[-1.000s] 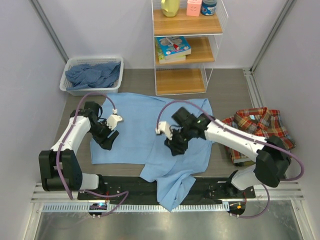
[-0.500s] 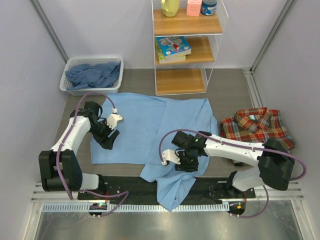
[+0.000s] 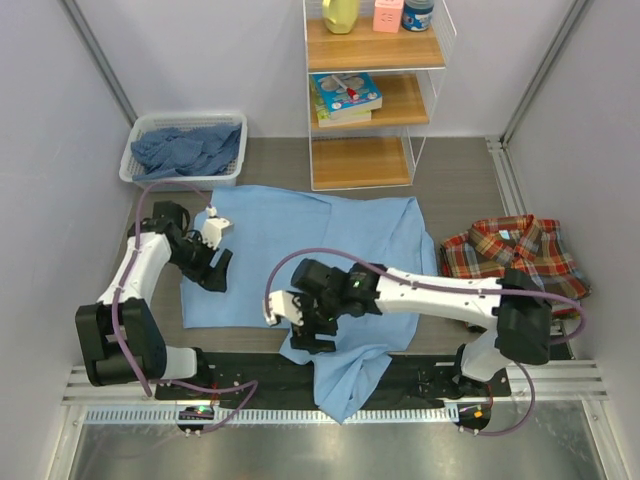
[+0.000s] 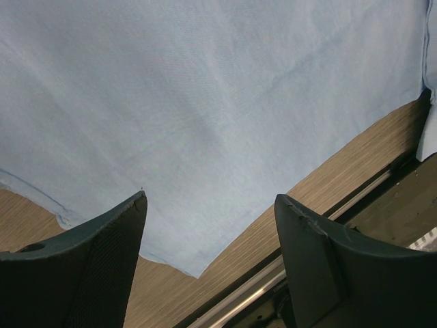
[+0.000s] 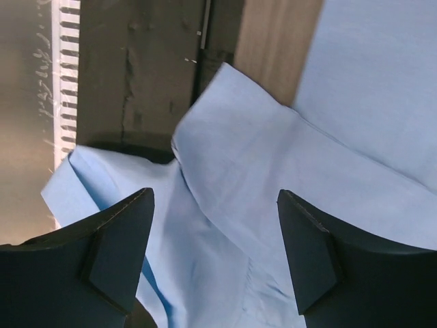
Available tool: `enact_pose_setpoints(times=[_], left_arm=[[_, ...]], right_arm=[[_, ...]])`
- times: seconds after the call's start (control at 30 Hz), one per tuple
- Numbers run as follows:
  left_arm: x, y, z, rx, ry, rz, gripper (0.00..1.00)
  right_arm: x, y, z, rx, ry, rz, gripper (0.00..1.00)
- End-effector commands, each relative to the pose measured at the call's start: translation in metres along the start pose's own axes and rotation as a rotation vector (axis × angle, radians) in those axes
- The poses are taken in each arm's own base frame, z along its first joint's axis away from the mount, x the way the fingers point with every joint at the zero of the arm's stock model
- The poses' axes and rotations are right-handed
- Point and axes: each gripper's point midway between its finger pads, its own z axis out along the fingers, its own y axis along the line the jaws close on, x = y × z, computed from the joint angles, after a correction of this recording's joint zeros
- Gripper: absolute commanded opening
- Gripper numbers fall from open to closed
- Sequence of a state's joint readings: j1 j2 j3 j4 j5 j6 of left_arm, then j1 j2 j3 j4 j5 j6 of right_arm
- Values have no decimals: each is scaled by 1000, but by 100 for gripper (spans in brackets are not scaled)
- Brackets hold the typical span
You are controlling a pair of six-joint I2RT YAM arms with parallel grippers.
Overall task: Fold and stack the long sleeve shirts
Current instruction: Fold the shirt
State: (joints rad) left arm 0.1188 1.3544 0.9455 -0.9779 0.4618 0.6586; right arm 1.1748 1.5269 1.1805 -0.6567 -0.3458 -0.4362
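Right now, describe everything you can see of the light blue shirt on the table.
The light blue shirt is plain, thin woven cloth, spread mostly flat and slightly creased on the wooden table. A folded-over flap at its near edge hangs past the table over the black rail. The left gripper hovers open over its left edge, the right gripper open over the near flap; neither holds it.

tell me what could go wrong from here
The sleeve of the light blue shirt hangs off the table onto the black rail; pulling may snag it. The right gripper, open, hovers over overlapping folds and might pinch two layers. The left gripper, open by the hem, might miss the thin edge.
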Motion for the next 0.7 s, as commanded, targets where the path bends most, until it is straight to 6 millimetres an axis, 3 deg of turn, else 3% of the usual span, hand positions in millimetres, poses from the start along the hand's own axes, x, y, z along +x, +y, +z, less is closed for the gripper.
enact_pose_setpoints(times=[0.0, 0.07, 0.23, 0.43, 0.53, 0.63, 0.67], left_arm=[[-21, 4, -9, 10, -79, -16, 76], [-23, 6, -10, 11, -79, -14, 76], [-21, 10, -9, 15, -74, -24, 77], [-14, 14, -10, 10, -69, -31, 77], [-9, 16, -8, 10, -56, -37, 77], [-7, 20, -7, 10, -46, -44, 77], [-6, 21, -6, 13, -42, -36, 75]], right_arm=[[-20, 8, 29, 34, -15, -24, 78], [-25, 11, 36, 39, -12, -47, 77], [-13, 11, 63, 36, 67, -65, 75], [0, 11, 78, 43, 133, -92, 62], [1, 15, 80, 27, 142, -111, 51], [-7, 17, 73, 15, 129, -135, 25], [-10, 17, 70, 13, 123, -145, 21]])
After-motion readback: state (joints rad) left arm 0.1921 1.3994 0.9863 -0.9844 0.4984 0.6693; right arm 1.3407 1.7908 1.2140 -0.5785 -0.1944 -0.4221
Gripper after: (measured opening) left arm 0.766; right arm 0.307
